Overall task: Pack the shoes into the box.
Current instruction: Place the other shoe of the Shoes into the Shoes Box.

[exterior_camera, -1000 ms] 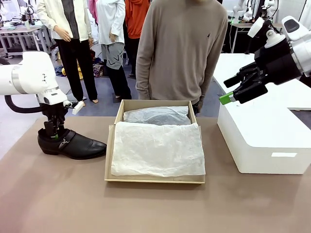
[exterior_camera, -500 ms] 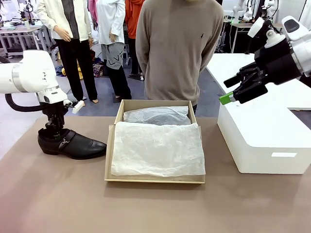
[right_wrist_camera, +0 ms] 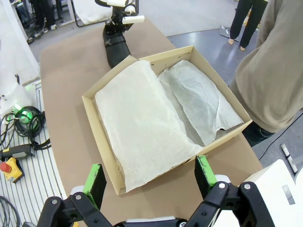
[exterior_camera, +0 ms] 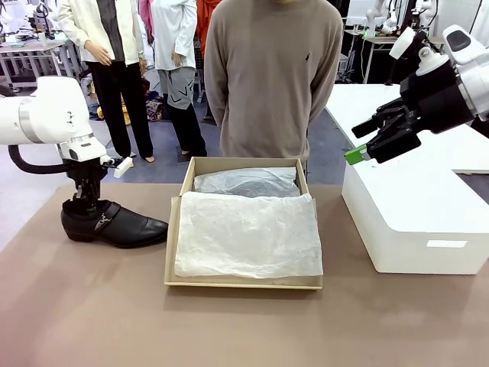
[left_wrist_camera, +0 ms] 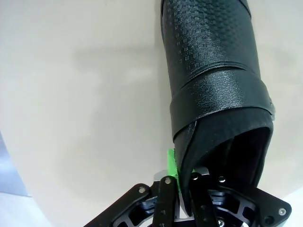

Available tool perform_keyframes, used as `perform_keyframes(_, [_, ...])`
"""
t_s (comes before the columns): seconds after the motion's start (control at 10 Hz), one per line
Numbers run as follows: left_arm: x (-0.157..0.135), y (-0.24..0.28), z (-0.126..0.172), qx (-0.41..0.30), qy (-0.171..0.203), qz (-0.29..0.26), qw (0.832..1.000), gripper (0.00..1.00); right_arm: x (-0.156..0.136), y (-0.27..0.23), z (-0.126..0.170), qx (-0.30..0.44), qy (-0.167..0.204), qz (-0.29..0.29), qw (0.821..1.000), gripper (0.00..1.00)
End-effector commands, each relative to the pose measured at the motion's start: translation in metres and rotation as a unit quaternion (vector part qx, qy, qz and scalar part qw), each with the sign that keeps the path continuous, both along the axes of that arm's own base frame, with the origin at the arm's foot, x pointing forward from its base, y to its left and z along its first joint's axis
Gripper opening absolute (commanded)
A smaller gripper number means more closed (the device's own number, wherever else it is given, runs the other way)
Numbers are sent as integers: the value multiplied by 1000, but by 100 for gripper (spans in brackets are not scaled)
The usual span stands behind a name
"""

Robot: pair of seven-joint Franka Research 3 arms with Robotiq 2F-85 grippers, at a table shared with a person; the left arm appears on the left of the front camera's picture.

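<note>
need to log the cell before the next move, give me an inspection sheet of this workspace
surface: brown table, no spills seen
job's things: one black shoe on the table left of the box; box open, lined with tissue; a second shoe cannot be made out
clutter: white box at the table's right end
grippers: left gripper shut on the shoe's heel rim; right gripper open, raised over the white box
cables: cable bundle and a red stop button beside the table
surroundings: person at the far side; clothed mannequins farther back
</note>
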State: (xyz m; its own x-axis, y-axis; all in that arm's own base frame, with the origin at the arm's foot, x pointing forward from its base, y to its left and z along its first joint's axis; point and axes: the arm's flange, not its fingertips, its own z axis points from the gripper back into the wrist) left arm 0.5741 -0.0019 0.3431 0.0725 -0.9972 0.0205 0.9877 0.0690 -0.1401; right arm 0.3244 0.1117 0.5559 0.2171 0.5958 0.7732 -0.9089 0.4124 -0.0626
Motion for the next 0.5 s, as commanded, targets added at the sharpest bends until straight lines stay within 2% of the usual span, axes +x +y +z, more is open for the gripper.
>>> perform_keyframes(0.0, [-1,3,3,8,-11,-8,1000,0,4,0,-1,8,-7,12,1000,100])
perform_keyframes(0.3, [-2,2,14,15,-21,-12,1000,0,4,0,-1,8,-7,12,1000,100])
perform_keyframes(0.4, [0,6,27,2,-19,10,1000,0,4,0,-1,8,-7,12,1000,100])
